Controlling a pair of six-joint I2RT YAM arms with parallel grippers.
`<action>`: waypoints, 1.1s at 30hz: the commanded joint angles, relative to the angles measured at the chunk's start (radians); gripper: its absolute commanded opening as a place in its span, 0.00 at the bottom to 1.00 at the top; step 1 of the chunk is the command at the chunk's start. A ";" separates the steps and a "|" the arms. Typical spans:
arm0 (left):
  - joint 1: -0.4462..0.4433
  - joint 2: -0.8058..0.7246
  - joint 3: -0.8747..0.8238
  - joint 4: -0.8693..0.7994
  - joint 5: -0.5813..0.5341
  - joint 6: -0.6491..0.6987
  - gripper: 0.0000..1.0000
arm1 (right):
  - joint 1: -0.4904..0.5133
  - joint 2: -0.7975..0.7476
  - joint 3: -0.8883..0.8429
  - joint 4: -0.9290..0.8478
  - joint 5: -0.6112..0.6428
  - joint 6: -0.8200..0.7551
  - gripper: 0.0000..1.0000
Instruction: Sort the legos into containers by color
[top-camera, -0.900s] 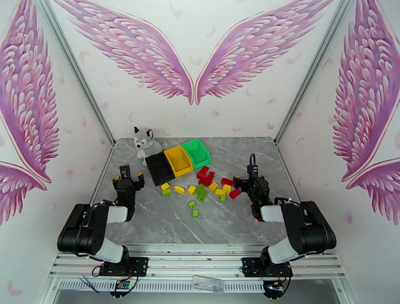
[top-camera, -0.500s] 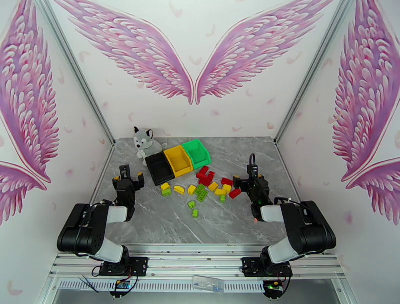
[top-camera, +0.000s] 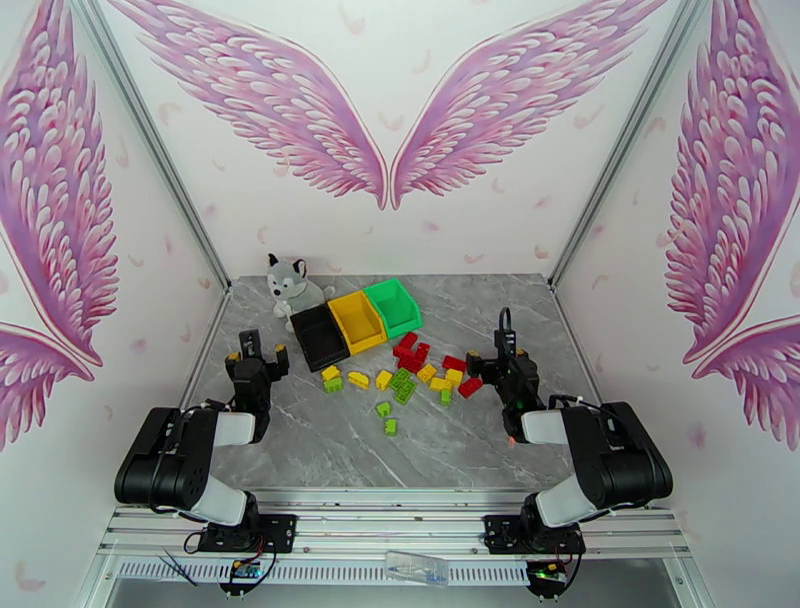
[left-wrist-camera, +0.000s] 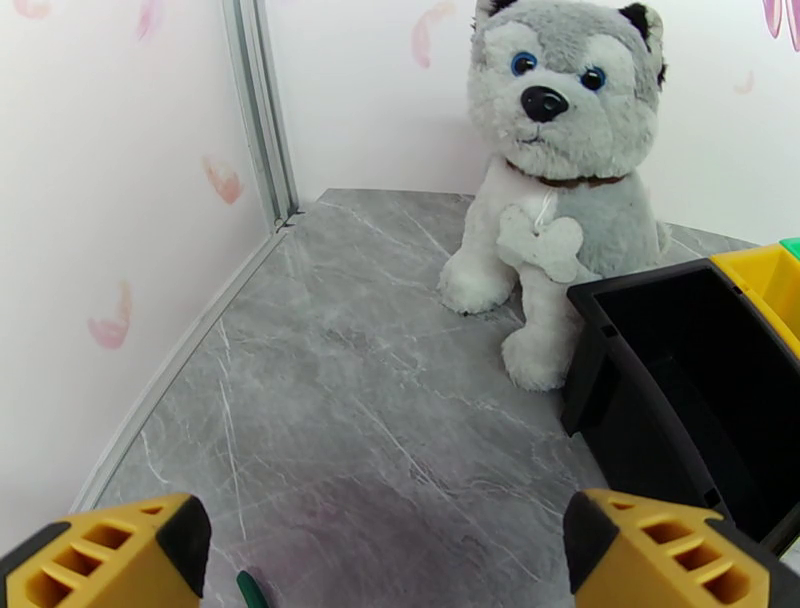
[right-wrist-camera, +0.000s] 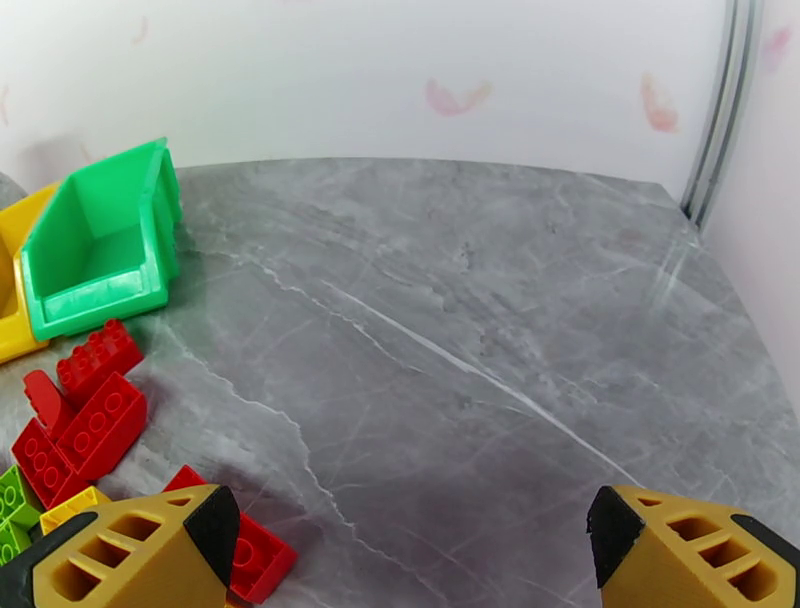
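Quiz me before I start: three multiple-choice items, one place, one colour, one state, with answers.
1. The plush husky sits: A. just beyond the black bin B. at the near edge C. on the right side.
2. The middle bin of the row is: A. black B. yellow C. green.
3. The left gripper and right gripper are: A. both open B. both shut C. each holding a brick.
Answers: 1 A, it sits past that bin's far corner; 2 B, black and green flank it; 3 A, fingers wide apart, nothing between.

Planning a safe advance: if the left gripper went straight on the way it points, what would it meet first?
Probably the plush husky, near its front paws; the black bin sits right of that line. Depth is unclear.
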 joint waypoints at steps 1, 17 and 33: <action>0.004 0.003 -0.002 0.014 0.008 0.005 0.99 | 0.002 0.005 0.015 -0.004 -0.013 -0.008 0.99; -0.009 -0.452 -0.043 -0.268 -0.156 -0.126 0.99 | -0.002 -0.503 0.038 -0.482 0.321 0.229 0.99; -0.002 -0.693 0.313 -1.275 0.021 -0.838 0.99 | -0.004 -0.395 0.512 -1.523 -0.137 0.745 0.99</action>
